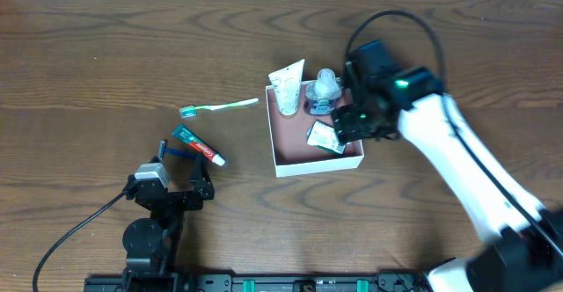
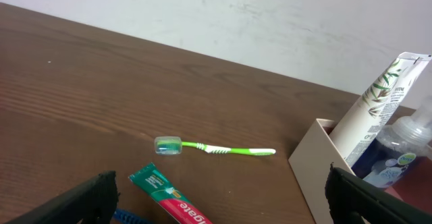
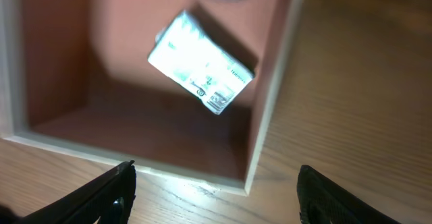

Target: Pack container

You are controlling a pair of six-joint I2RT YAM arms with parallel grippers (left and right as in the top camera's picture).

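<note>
The container (image 1: 295, 141) is a shallow white box with a reddish-brown inside, right of the table's middle. In it lie a white tube (image 1: 288, 90) and a clear bottle (image 1: 324, 88). My right gripper (image 1: 352, 123) hovers open over the box's right edge. In its wrist view the right gripper (image 3: 216, 197) has nothing between the fingers, and a small silvery packet (image 3: 200, 62) is falling into the box. The left gripper (image 1: 176, 179) stands wide open near the front left, just in front of a red-and-green toothpaste tube (image 1: 198, 145).
A green toothbrush (image 1: 220, 106) lies on the table left of the box. A blue item (image 1: 174, 149) pokes out beside the toothpaste. In the left wrist view the toothbrush (image 2: 216, 148), toothpaste (image 2: 169, 197) and box wall (image 2: 314, 170) all show.
</note>
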